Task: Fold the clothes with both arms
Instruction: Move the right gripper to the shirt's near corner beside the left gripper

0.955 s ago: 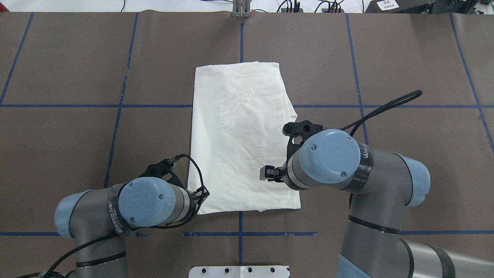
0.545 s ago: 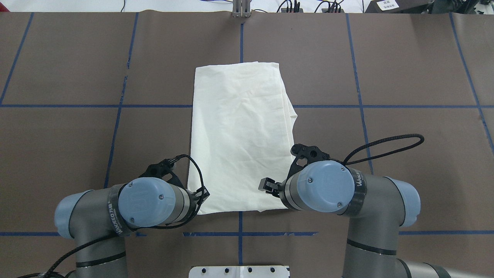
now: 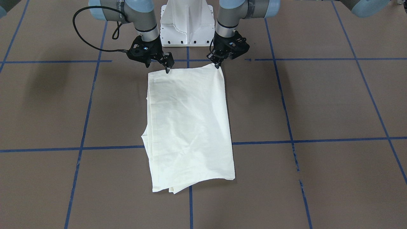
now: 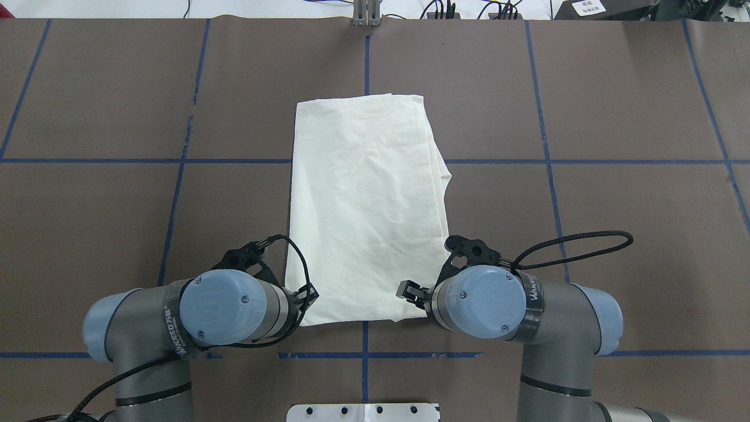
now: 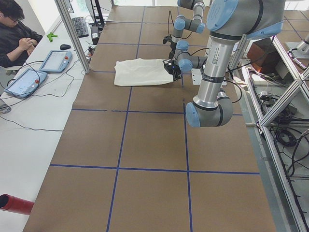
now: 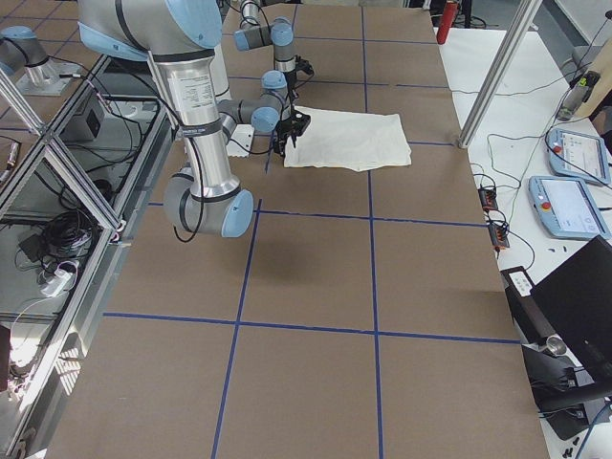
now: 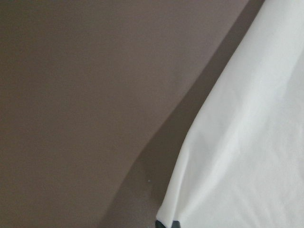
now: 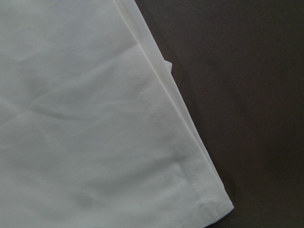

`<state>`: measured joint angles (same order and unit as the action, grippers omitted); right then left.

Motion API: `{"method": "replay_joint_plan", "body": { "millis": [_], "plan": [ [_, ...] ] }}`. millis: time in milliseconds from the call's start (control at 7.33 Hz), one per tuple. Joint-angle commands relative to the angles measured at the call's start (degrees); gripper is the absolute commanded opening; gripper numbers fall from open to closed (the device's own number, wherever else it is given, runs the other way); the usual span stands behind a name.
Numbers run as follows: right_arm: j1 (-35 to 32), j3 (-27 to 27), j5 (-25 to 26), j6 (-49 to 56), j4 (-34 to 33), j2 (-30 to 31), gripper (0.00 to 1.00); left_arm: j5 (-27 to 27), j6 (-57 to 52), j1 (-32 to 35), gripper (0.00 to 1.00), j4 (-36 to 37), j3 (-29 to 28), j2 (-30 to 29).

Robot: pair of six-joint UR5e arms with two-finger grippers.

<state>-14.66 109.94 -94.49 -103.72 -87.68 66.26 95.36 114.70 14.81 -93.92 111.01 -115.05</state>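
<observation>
Now my left gripper (image 3: 218, 65) pinches the shirt (image 3: 189, 127) at its near corner — right gripper (image 3: 158, 67) hovers over the other, fingers spread.

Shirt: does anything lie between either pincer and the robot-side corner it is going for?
Nothing visible does. The left pincer sits at its corner of the shirt, apparently pinching it. The right pincer hangs open just above the other corner. Only bare table surrounds the cloth.
</observation>
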Motion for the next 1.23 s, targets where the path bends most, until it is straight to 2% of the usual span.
{"method": "replay_joint_plan", "body": {
  "millis": [0,1091],
  "plan": [
    [0.42,-2.7,-0.08,-0.17,-1.53,-1.57,1.0,0.0,0.0,0.04,0.0,-0.03,0.0,0.0],
    [1.3,-4.03,-0.26,-0.08,-0.74,-1.57,0.98,-0.09,0.0,0.04,0.0,-0.12,-0.18,0.0]
  ]
}}
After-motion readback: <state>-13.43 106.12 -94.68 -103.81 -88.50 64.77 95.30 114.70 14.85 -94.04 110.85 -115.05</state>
